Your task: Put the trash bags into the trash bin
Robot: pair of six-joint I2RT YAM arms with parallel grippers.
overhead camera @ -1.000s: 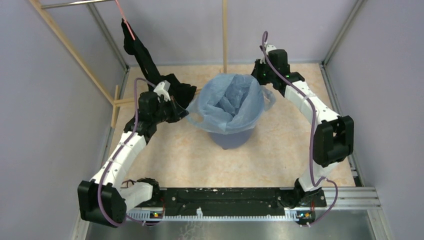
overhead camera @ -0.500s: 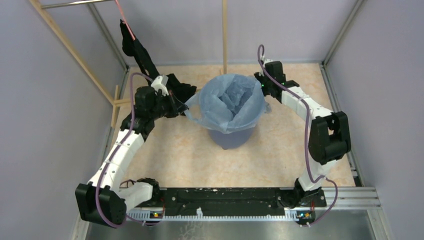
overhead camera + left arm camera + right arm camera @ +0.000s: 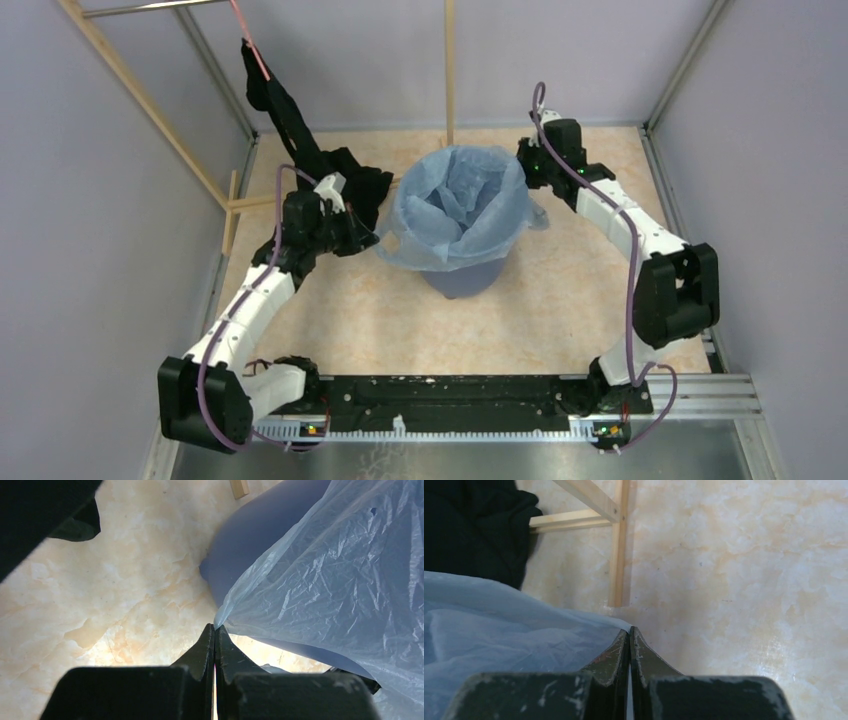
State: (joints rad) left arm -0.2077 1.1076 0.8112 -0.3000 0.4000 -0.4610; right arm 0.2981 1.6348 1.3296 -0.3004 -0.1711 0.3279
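Two grippers are pinched shut on opposite edges of the trash bag [image 3: 455, 210]. The left gripper [image 3: 215, 629] has its jaws pressed together with no gap, and a small pointed corner of the pale-blue film is caught right at the tips. The right gripper [image 3: 629, 630] is likewise closed, and the edge of the film runs up into its tips from the left of that view.

From above, the left gripper [image 3: 366, 232] sits at the left side of the bag and the right gripper [image 3: 527, 166] at its far right side, so the wrinkled film is spread between them. The bag lies in and over the mouth of the trash bin [image 3: 460, 280], its edges draped outside the rim and its middle sagging inside. Only the bin's lower blue wall shows beneath the film. The bin stands upright near the middle of the table [image 3: 560, 290].

Just left of the bin, beyond the left arm, a black garment [image 3: 350, 180] hangs down onto the table, beside a wooden frame [image 3: 240, 205] at the far left.
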